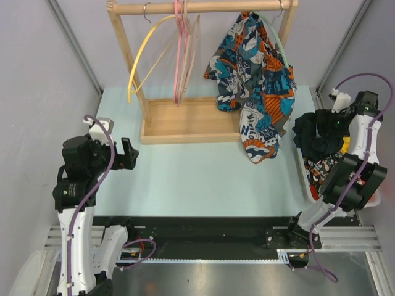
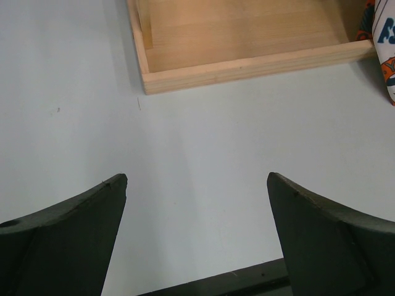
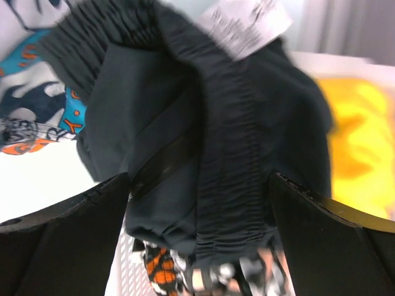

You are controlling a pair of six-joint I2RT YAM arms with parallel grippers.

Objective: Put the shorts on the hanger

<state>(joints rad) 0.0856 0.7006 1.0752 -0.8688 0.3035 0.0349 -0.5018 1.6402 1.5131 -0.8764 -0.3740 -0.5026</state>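
1. I see pale grey walls (image 1: 37, 74) closing the cell in on the left, far and right sides.
2. The table (image 1: 197, 179) is a smooth, pale mint sheet. A dark rail runs along its near edge, where both arms are bolted.
3. A light-wood rack (image 1: 123, 49) stands at the far centre, with its boxed base (image 2: 247, 65) flat on the table and a round rod across the top.
4. A blue-orange-white patterned garment (image 1: 256, 80) hangs from the right end of the rod, and its lowest fold reaches down past the base.
5. A white basket (image 1: 303, 176) sits at the right edge of the table with clothes heaped in it.
6. The shorts (image 3: 203, 142) are on top of that heap, at the right side, well apart from the rack. They are plain and nearly black, bunched up, with the gathered elastic waistband running down the middle. A yellow cloth (image 3: 358, 129) lies just to their right.
7. The hanger (image 1: 195, 49) is thin and tan. It hangs bare from the rod at far centre, beside a pink hanger (image 1: 179, 55) and a yellow hanger (image 1: 145, 52).
8. My right gripper (image 3: 200, 176) has its jaws spread wide, with the shorts bunched between and beyond them. I cannot tell whether the pads touch the fabric.
9. My left gripper (image 2: 197, 179) is spread apart and holds nothing. It hovers over bare table, near-left of the base.
10. A white printed label (image 3: 244, 21) sticks up from the waistband.
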